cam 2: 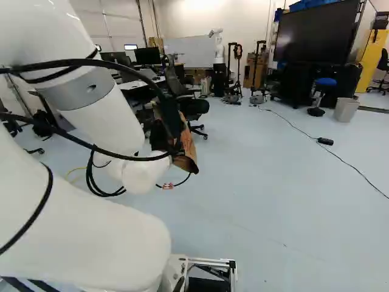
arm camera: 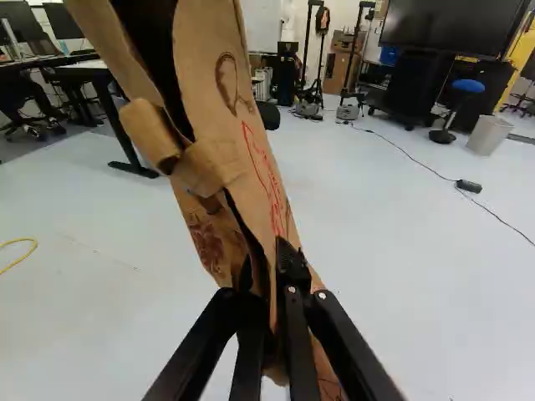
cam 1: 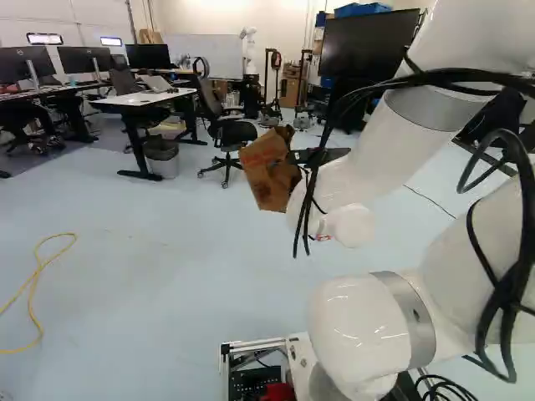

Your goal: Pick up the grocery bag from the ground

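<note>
Clearly, the gripper (cam 1: 296, 157) is pinching the brown paper bag (cam 1: 266, 174), its two fingers nearly together.

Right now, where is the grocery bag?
The bag hangs in the gripper, above the floor, right of the nearest office chair in the left base view.

Lighting is bright and fairly even. The white arm (cam 1: 359, 334) shows small glare spots on its rounded casing and soft grey shading on its undersides. Beyond the arm, the wall (cam 1: 272, 18) reads palest and the floor (cam 1: 184, 284) carries a diffuse brightness. Shade beneath the desk (cam 1: 144, 98) past the arm is soft-edged. In the wrist view, the bag's (arm camera: 213, 83) opening falls near black.
</note>
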### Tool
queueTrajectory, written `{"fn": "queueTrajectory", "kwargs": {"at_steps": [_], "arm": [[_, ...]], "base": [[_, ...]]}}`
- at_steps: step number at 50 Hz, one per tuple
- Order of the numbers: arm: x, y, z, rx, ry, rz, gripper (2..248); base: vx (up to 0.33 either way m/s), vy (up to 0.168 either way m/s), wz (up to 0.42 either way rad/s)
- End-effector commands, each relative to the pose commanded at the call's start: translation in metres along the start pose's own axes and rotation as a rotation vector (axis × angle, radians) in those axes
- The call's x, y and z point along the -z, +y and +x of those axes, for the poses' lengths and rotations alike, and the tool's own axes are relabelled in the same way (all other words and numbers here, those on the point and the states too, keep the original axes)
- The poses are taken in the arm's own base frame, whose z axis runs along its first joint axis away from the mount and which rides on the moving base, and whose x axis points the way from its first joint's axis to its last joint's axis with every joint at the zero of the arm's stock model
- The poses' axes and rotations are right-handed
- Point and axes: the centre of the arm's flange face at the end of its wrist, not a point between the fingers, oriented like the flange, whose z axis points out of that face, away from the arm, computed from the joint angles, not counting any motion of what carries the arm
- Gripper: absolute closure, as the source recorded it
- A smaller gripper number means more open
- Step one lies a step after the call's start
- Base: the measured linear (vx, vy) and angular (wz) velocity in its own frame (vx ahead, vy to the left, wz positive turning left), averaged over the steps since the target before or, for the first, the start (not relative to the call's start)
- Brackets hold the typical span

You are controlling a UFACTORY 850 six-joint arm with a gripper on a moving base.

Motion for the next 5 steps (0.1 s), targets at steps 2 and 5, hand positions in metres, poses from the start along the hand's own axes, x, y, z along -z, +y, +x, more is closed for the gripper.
{"fn": "queueTrajectory", "kwargs": {"at_steps": [2, 5], "arm": [[0.0000, 0.0000, 0.0000, 0.000, 0.000, 0.000, 226], [0.0000, 0.0000, 0.0000, 0.000, 0.000, 0.000, 226]], "base": [[0.000, 0.000, 0.000], [0.000, 0.000, 0.000]]}}
